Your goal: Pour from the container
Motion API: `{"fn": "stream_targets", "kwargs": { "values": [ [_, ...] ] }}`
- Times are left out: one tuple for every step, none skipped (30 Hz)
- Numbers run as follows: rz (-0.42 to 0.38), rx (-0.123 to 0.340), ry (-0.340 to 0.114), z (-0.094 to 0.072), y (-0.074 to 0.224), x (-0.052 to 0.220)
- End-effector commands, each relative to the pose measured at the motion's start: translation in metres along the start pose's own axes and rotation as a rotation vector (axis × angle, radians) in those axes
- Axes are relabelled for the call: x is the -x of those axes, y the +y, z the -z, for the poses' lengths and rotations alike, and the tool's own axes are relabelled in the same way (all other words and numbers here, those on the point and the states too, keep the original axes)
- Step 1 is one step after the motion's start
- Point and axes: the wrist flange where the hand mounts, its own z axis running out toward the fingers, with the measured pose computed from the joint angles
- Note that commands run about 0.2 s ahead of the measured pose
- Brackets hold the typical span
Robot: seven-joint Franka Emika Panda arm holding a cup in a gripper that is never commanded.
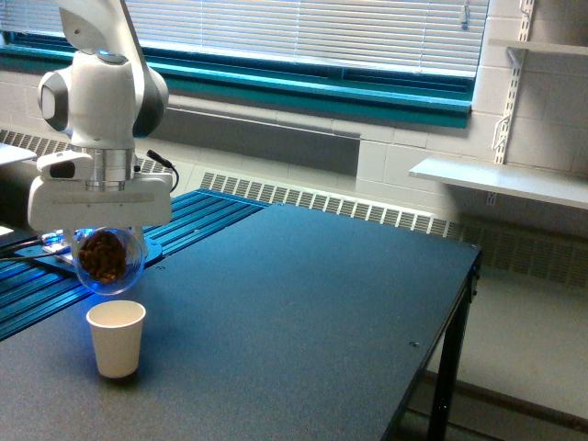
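gripper (107, 241) clamped on container (108, 261) | container hangs directly beneath it; above cup (117, 338)

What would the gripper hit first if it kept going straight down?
Probably the white paper cup: the gripper points nearly sideways, but the clear round glass jar of brown pieces it holds hangs just above the cup's rim. With a single view, depth is uncertain.
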Motion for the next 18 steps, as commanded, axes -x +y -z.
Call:
{"fn": "stream_targets", "kwargs": {
  "values": [
    [0.052, 0.031, -0.019, -0.0066, -0.0047, 0.0093],
    [0.056, 0.032, -0.019, -0.0065, -0.0061, 0.0093],
    [0.059, 0.033, -0.021, -0.0065, -0.0070, 0.0093],
    [0.063, 0.034, -0.022, -0.0064, -0.0082, 0.0093],
    [0.065, 0.035, -0.023, -0.0062, -0.0094, 0.0092],
    [0.069, 0.038, -0.024, -0.0061, -0.0104, 0.0091],
    [0.071, 0.041, -0.024, -0.0064, -0.0108, 0.0092],
    [0.075, 0.047, -0.026, -0.0068, -0.0111, 0.0093],
    [0.077, 0.050, -0.027, -0.0071, -0.0114, 0.0094],
    [0.077, 0.054, -0.028, -0.0073, -0.0118, 0.0090],
    [0.078, 0.056, -0.028, -0.0075, -0.0119, 0.0086],
    [0.078, 0.059, -0.028, -0.0075, -0.0121, 0.0079],
    [0.077, 0.060, -0.027, -0.0072, -0.0127, 0.0065],
    [0.077, 0.065, -0.027, -0.0074, -0.0129, 0.0057],
    [0.078, 0.070, -0.027, -0.0079, -0.0126, 0.0053],
    [0.080, 0.075, -0.026, -0.0084, -0.0125, 0.0049],
    [0.080, 0.075, -0.026, -0.0085, -0.0130, 0.0043],
    [0.078, 0.074, -0.027, -0.0083, -0.0138, 0.0033]
  ]
}}
